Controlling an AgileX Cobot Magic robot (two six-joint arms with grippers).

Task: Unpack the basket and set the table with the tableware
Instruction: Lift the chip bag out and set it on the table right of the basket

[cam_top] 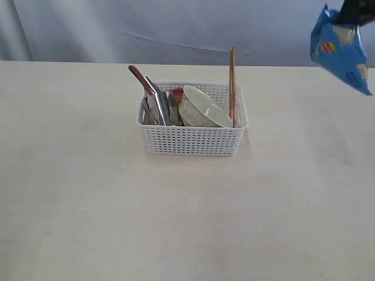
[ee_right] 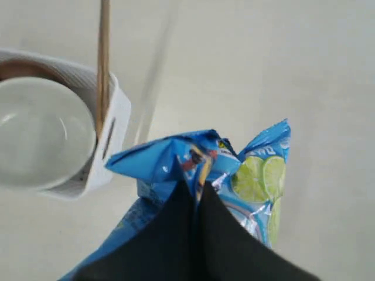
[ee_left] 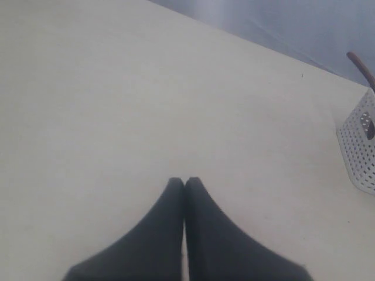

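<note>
The white basket (cam_top: 192, 140) stands mid-table on the pale table (cam_top: 88, 205). Inside it lean the cream bowl (cam_top: 202, 108), a sliver of the reddish-brown plate (cam_top: 177, 95), steel cutlery (cam_top: 158, 108) and the dark spoon (cam_top: 139, 78). The wooden chopsticks (cam_top: 232, 82) stand upright at its right end. High at the far right, well clear of the basket, my right gripper (ee_right: 196, 184) is shut on the top of a blue chips bag (cam_top: 340, 50), which hangs in the air. My left gripper (ee_left: 184, 181) is shut and empty over bare table, with the basket's corner (ee_left: 360, 146) off to one side.
A grey-blue curtain (cam_top: 176, 29) backs the table's far edge. In the right wrist view the bowl (ee_right: 41, 132), the basket wall (ee_right: 111, 134) and the chopsticks (ee_right: 104, 64) lie below and beside the bag (ee_right: 258, 175).
</note>
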